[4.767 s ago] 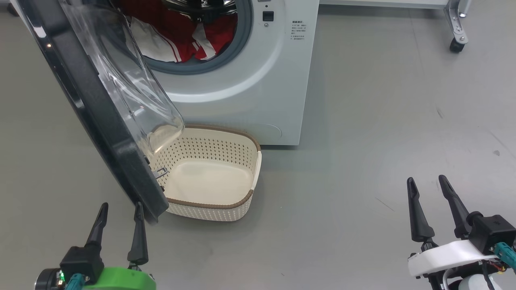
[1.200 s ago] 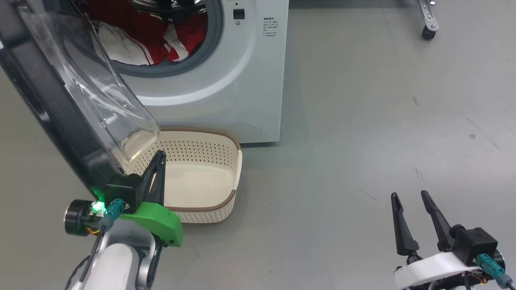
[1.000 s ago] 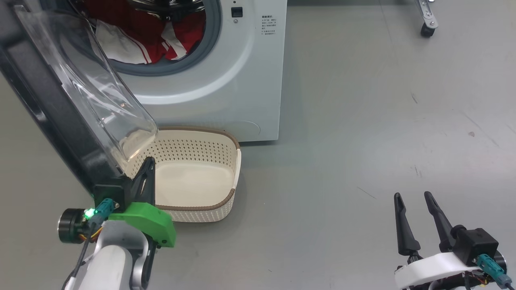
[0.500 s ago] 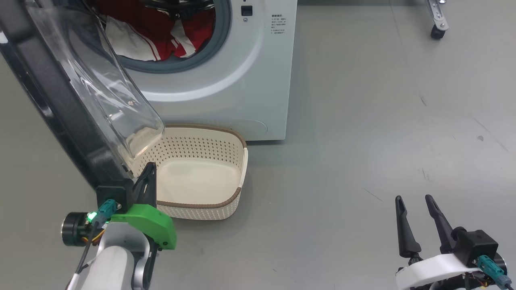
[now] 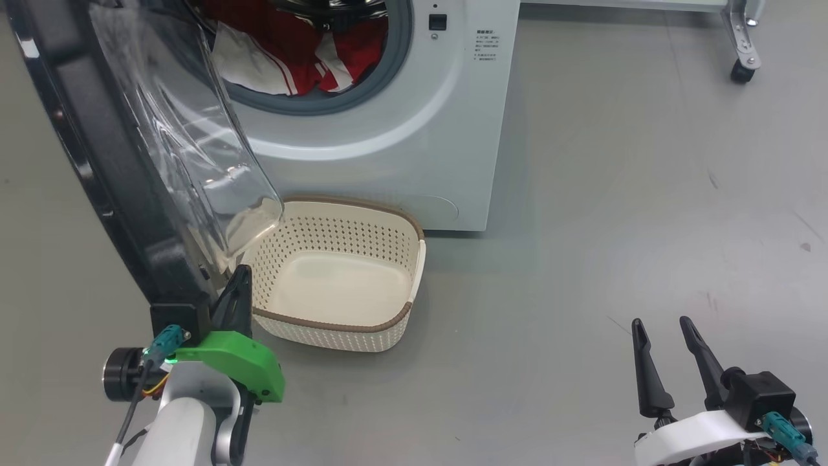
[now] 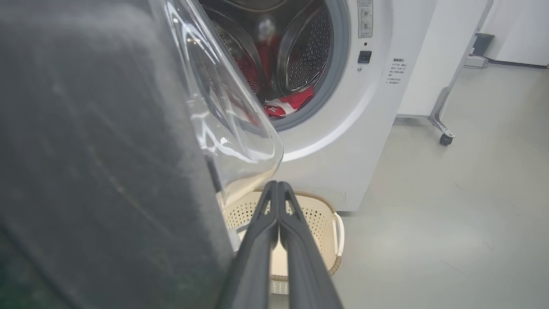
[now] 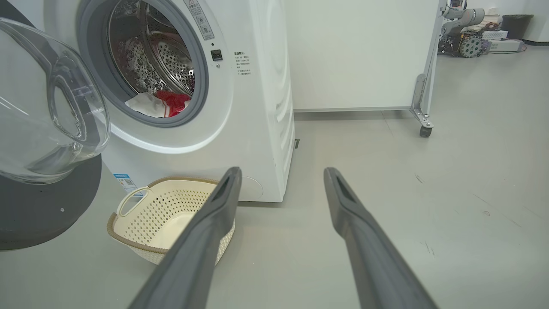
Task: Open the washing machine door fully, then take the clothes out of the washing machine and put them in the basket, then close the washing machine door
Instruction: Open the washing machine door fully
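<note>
The washing machine stands at the top with its door swung out to the left, black rim and clear glass bowl facing the drum. Red and white clothes lie in the drum mouth, seen also as clothes and clothes. The cream basket sits on the floor under the door's bowl. My left gripper is shut with nothing in it, fingers lying along the inner side of the door's lower rim. My right gripper is open and holds nothing, low over the floor at the right.
A white wheeled cabinet stands behind the washer to the right, its caster on the grey floor. Open floor stretches right of the basket and washer. Other robot gear sits far back.
The whole head picture has slid right, so the camera moved. My left gripper has shut at the door's lower rim, and the door looks swung slightly wider. The right gripper holds its pose.
</note>
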Tool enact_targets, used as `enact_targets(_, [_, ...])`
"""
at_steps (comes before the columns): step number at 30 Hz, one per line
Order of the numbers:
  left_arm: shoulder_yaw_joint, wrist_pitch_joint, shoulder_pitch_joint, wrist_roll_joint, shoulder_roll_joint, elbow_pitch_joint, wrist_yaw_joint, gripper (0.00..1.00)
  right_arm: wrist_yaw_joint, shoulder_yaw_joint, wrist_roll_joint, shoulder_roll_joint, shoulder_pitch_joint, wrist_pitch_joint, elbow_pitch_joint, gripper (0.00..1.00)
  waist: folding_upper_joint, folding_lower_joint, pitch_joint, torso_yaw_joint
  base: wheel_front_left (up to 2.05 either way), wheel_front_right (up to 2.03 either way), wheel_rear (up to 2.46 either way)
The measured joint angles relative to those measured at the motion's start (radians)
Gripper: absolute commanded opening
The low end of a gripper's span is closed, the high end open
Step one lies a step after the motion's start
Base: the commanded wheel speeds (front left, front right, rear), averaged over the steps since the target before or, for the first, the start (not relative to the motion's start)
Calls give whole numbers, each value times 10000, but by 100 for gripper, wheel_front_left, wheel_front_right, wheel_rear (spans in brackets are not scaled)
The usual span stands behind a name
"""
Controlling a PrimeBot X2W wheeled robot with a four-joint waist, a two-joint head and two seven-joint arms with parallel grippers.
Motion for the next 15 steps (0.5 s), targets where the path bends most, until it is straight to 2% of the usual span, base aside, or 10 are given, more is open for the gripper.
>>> enact_targets(15, [462,-407,-45,-240,-4,203,144,0,102,-35,-102,2,11,0,-4,100,0,0,106,958,0,0,0])
